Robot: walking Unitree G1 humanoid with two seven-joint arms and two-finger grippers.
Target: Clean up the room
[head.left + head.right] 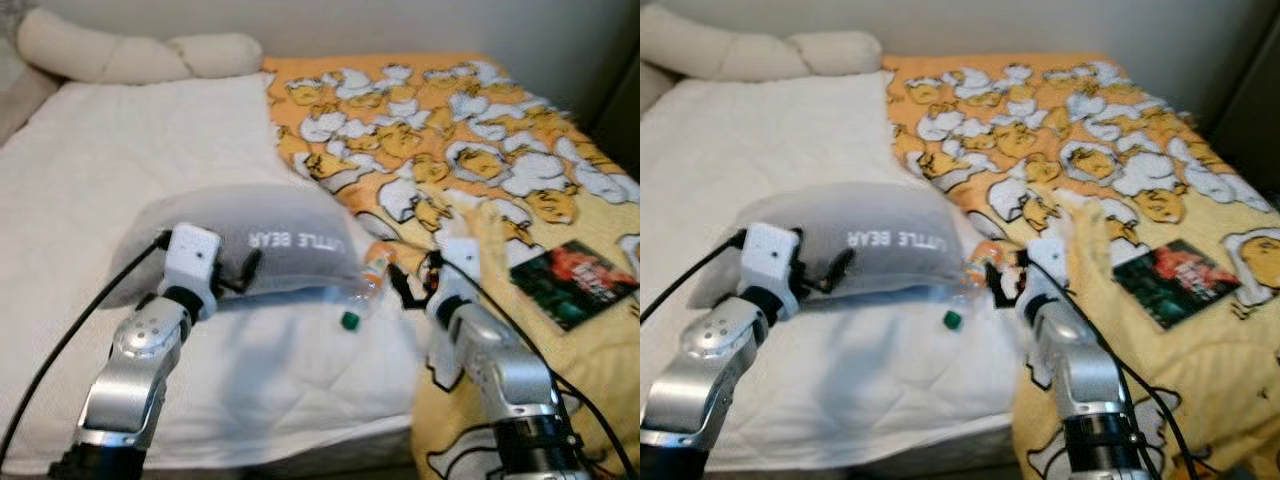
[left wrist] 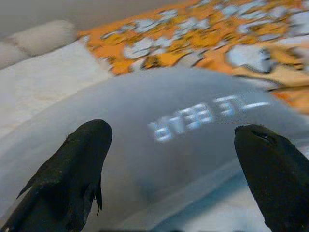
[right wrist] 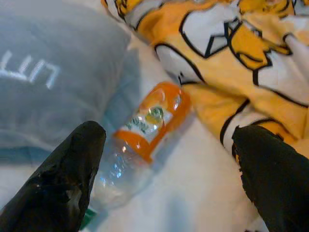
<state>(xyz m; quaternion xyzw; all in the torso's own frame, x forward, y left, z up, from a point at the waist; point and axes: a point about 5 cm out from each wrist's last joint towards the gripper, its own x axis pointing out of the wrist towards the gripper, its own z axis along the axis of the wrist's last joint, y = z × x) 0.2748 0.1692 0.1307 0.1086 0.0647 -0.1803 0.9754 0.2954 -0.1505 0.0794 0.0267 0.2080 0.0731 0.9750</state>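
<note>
A grey pillow (image 1: 270, 235) printed "LITTLE BEAR" lies on the white bed cover (image 1: 120, 150). My left gripper (image 1: 242, 273) is open right at its near edge, and the left wrist view shows the pillow (image 2: 183, 159) between the spread fingers (image 2: 82, 164). A clear plastic bottle (image 1: 362, 295) with an orange label and a green cap lies beside the pillow, against the yellow duck blanket (image 1: 450, 130). My right gripper (image 1: 408, 283) hovers open just over the bottle (image 3: 145, 130), with nothing held.
A dark book (image 1: 575, 280) lies on the blanket to the right. A long cream bolster (image 1: 130, 55) rests at the head of the bed by the wall. The bed's near edge runs just below my arms.
</note>
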